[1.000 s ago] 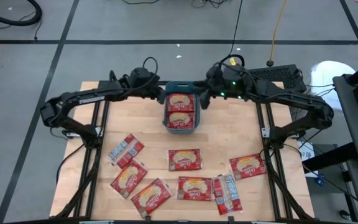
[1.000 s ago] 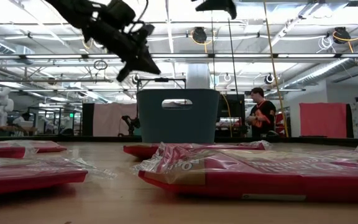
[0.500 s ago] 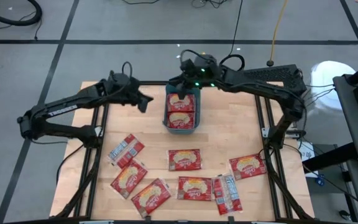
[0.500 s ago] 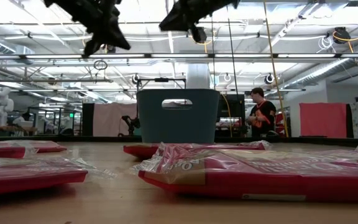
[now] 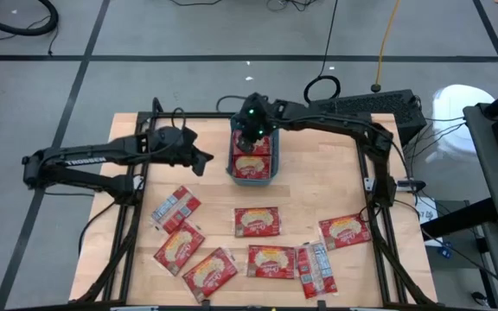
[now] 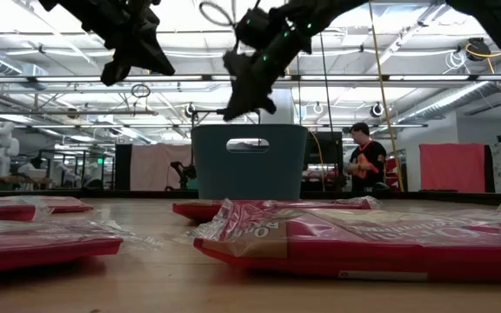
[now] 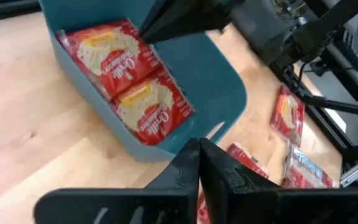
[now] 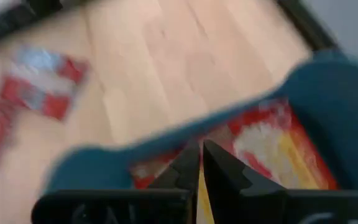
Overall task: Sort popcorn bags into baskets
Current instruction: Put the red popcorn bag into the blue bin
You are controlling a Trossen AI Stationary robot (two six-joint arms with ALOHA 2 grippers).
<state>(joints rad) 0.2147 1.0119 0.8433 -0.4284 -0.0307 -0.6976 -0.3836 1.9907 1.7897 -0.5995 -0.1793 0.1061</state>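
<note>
The teal basket (image 5: pixel 251 181) stands at the far middle of the table, with two red popcorn bags (image 7: pixel 135 74) lying flat inside it. Several more popcorn bags (image 5: pixel 257 221) lie flat on the near half of the table. My right gripper (image 5: pixel 251 135) hangs shut and empty just above the basket's far end (image 8: pixel 328 81); in the low view (image 6: pixel 230 111) it is clear of the rim. My left gripper (image 5: pixel 206 159) is shut and empty in the air to the left of the basket, and its wrist view (image 7: pixel 199 149) looks across the basket.
Loose bags spread from the near left (image 5: pixel 179 246) to the near right (image 5: pixel 344 231), some showing silvery backs (image 5: pixel 175 208). Bare wood lies between the basket and these bags. A person (image 6: pixel 365 165) is in the room behind the table.
My right gripper has swung from the basket's far right toward the table's left and come down over the basket's far end, tipping more downward. My left gripper has drawn away from the basket toward the table's left and near edges.
</note>
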